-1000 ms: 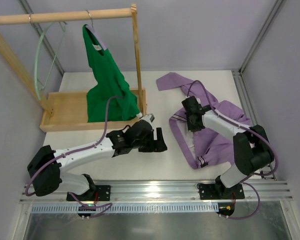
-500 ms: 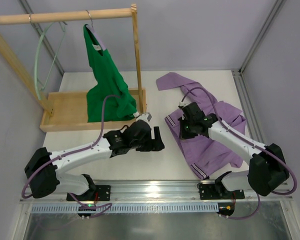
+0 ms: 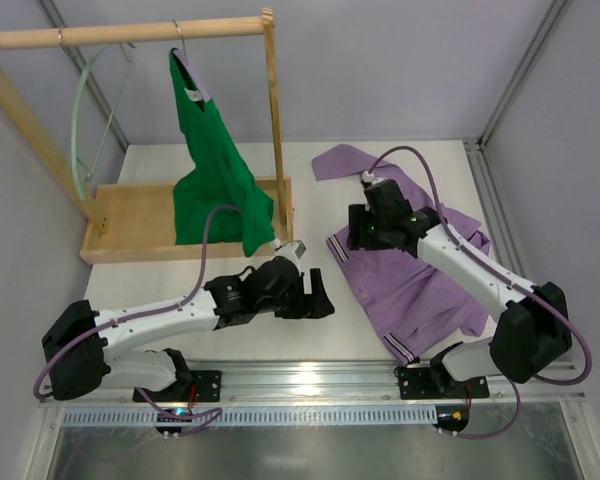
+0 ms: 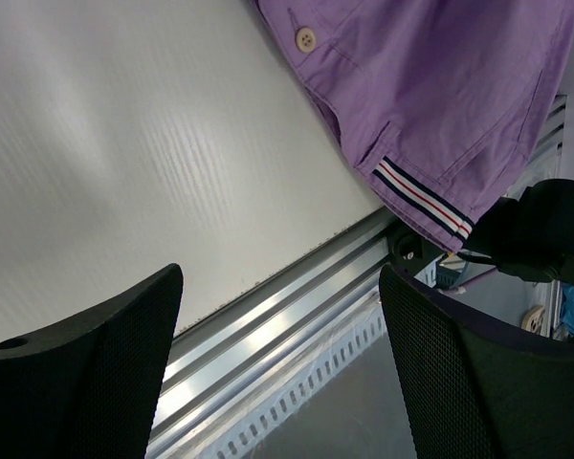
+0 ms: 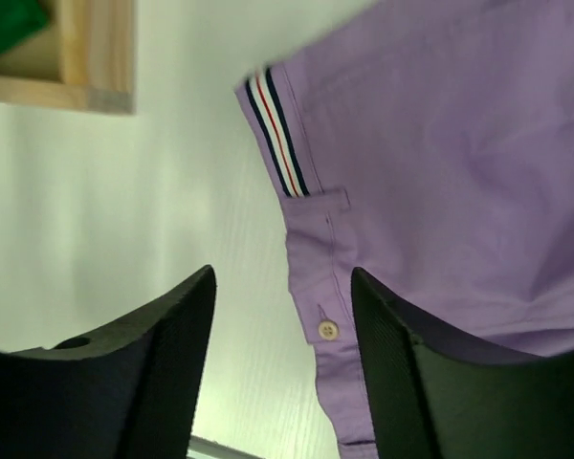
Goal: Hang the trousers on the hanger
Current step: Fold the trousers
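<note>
Left fingers [image 4: 86,382]: apart, nothing between them, low over the bare white counter [image 3: 320,180], just left of the garment. Long lilac-purple soft-fabric trousers with a striped waistband and small buttons [image 3: 410,290]: flat but rumpled on the right half of the counter, waistband corner toward the near rail, one leg running to the far side. Right fingers [image 5: 124,373]: apart, above the buttoned waistband edge, clamped on nothing. Container: shallow wooden tray [image 3: 180,252] at the foot of the wooden rack [image 3: 130,32]. Only the hem of the bright green top [image 3: 215,170], hung from a metal hook, drapes into it; I see nothing else inside. Thin pale mint-green hanger with a large rounded loop [image 3: 77,130]: hooked on the rail at far left, well apart from the trousers. Risks, judged: a pinch may catch one fabric layer only, so the trousers could slide out or bunch. A trailing leg could drag across the tray wall. Reaching the hanger means passing the green top; a nudge could set the hanger swinging or knock it off the rail. Its thin rod looks easy to miss.
</note>
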